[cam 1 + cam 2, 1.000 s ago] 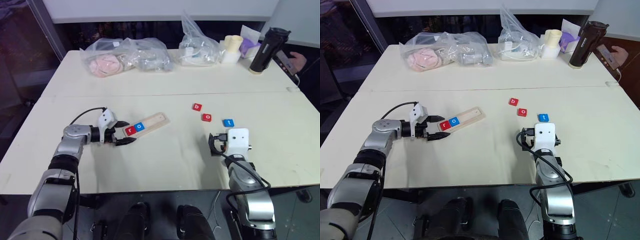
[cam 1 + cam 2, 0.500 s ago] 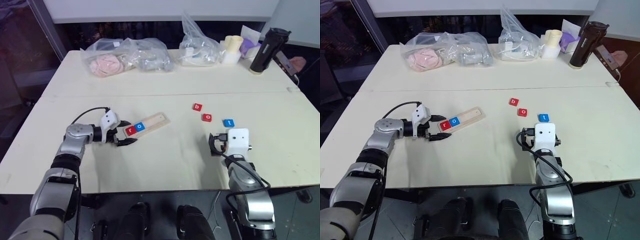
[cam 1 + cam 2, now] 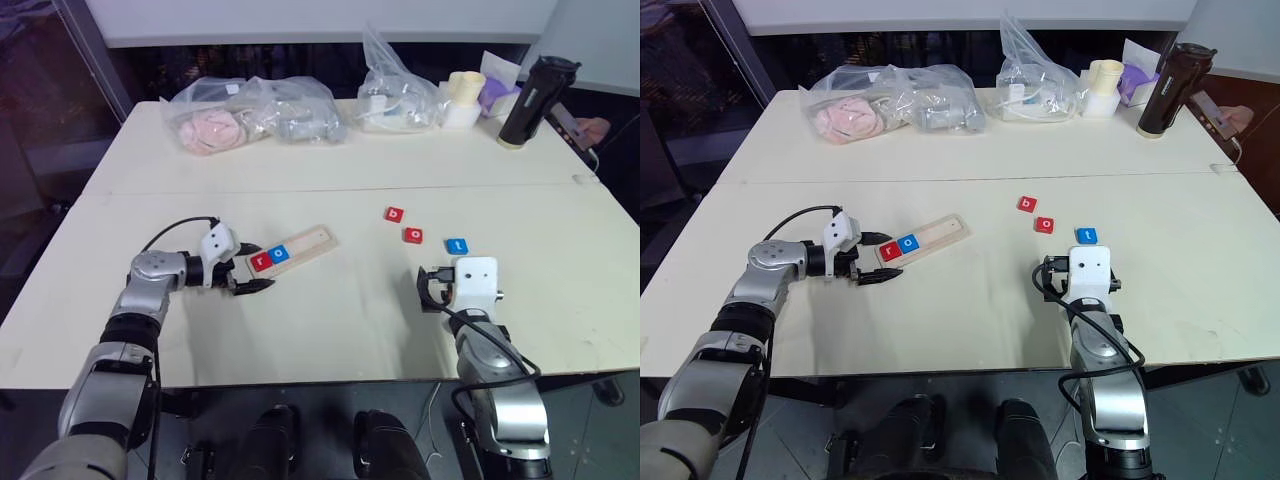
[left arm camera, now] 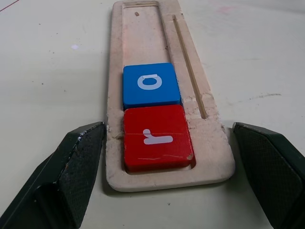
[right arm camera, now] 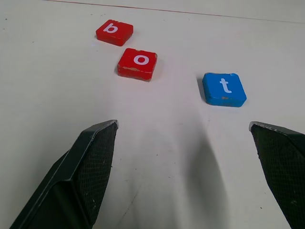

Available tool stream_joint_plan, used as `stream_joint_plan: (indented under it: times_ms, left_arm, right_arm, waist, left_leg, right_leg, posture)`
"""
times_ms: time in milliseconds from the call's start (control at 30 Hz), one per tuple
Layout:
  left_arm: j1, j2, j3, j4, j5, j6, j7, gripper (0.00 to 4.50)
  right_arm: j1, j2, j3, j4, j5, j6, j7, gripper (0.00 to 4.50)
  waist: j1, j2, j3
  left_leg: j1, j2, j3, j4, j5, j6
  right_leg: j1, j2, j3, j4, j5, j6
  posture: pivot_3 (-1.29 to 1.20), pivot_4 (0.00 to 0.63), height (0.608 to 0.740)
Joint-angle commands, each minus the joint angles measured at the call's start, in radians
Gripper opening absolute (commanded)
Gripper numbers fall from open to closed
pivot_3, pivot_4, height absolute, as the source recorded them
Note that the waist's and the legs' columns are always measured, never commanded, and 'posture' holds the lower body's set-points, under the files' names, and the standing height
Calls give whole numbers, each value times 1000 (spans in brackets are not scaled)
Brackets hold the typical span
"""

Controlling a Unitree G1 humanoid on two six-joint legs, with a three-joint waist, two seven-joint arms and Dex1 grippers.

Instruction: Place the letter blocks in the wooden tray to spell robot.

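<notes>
Tray (image 4: 209,157) on the table, angled, red r (image 4: 156,138) and blue o (image 4: 150,85) seated at its near end, touching | left gripper (image 4: 169,176) spread wide, fingers flanking that end, holding nothing | right gripper (image 5: 183,167) wide apart, empty | red b (image 5: 114,32), red o (image 5: 137,63), blue t (image 5: 224,88) loose ahead of it.

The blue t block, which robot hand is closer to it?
The right. The right gripper, open, sits just in front of the blue t block, with bare table between. The left gripper, also open, is far off, straddling the wooden tray's end.
</notes>
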Motion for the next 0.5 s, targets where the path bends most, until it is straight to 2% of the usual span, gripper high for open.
stream_joint_plan:
  times_ms: [33, 500]
  left_arm:
    - [33, 6, -24, -12, 18, 5, -10, 4500]
    - [52, -12, -35, -26, 30, -6, 10, 4500]
  right_arm:
    - [-3, 1, 4, -29, -6, -5, 0, 4470]
    - [0, -7, 5, -35, -9, 3, 1, 4470]
  waist:
    - [0, 0, 0]
    - [1, 0, 0]
  left_leg:
    - [0, 0, 0, 0, 0, 0]
    - [0, 0, 0, 0, 0, 0]
  right_leg:
    - [0, 0, 0, 0, 0, 0]
    - [0, 0, 0, 0, 0, 0]
  posture:
    - [0, 150, 738]
    - [0, 150, 738]
